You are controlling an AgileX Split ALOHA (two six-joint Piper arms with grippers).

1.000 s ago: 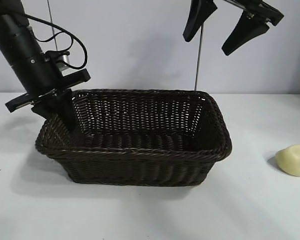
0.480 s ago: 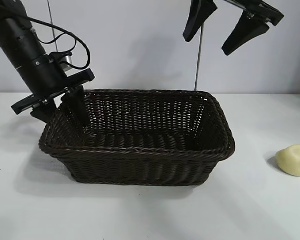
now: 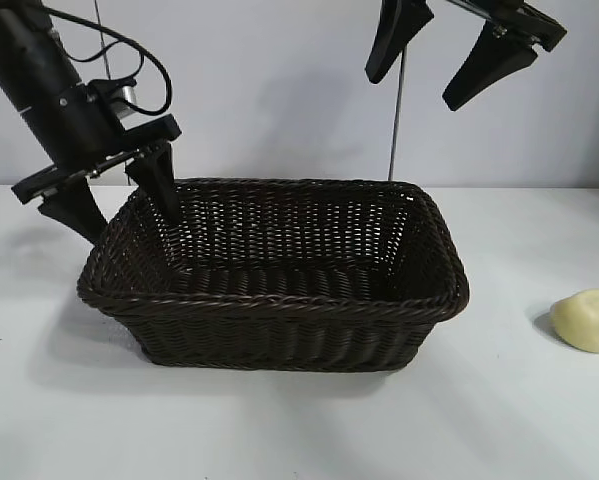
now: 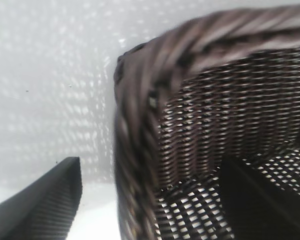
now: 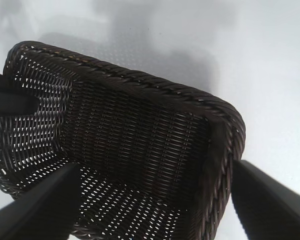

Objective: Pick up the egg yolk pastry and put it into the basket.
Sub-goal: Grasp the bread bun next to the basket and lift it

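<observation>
The pastry [image 3: 586, 320] lies on the table right of the basket [image 3: 279, 300], nearer the right gripper [image 3: 449, 60], which hangs high with jaws wide; the left gripper [image 3: 119, 195] straddles the basket's left rim, open.

My left gripper [image 3: 119, 205] and right gripper [image 3: 449, 62] are matte black. The basket [image 3: 279, 330] is dark brown, nearly black, in an open weave with a braided rim. The egg yolk pastry [image 3: 587, 321] is pale yellow, on a white table [image 3: 299, 430].

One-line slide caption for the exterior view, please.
Left gripper open astride the basket rim; right gripper open above; pastry on table.
</observation>
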